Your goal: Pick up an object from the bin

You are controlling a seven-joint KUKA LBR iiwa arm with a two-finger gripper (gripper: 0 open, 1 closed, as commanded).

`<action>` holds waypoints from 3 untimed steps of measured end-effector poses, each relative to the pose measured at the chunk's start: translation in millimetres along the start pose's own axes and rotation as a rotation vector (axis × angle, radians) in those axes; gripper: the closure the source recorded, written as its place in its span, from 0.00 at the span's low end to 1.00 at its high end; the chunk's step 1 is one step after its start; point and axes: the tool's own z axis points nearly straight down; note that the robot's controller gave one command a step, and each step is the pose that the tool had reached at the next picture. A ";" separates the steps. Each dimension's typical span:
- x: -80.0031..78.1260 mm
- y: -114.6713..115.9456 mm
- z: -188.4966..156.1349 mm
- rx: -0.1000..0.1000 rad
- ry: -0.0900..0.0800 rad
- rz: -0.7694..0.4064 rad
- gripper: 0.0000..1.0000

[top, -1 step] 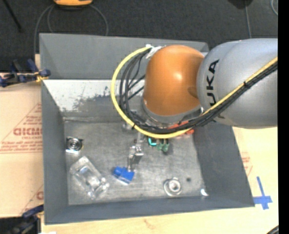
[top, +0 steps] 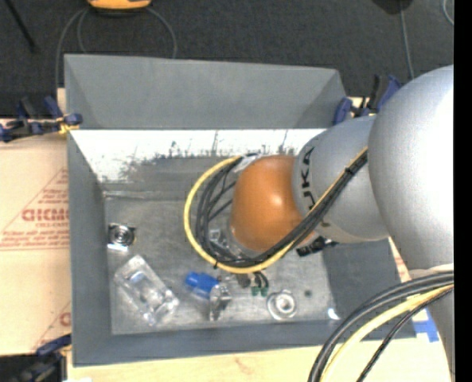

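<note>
The tool sits low in the bin, over the front-centre of the floor, and is largely hidden by the orange cover on the wrist above it. Whether the tool is open or closed cannot be told, and nothing is seen in its grasp. A cable loop in yellow and black runs around the left side of the cover and passes under it. It hangs slack, presumably to allow the wrist to rotate. The arm enters from the right and slopes downward over the right wall, which places the wrist nearly vertical above the floor. Nearest the tool, just to its left, lies a small blue piece with a small grey metal part touching or just beside it. A silver ring lies flat just to the front-right of the tool. On position alone, one of these three is the likely candidate for the pick, but which one cannot be determined. Further left, near the front-left corner, a clear plastic item lies at an angle on the floor. A round metal cap rests behind it, close to the left wall. All items lie separately rather than heaped, so access from above is unobstructed. The pick is judged not yet completed.
</note>
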 end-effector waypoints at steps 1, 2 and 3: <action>8.1 5.5 -29.5 0.002 0.008 0.263 0.00; 20.2 5.1 -28.6 0.004 0.014 0.399 0.00; 12.2 10.7 -0.2 0.004 0.007 0.423 0.00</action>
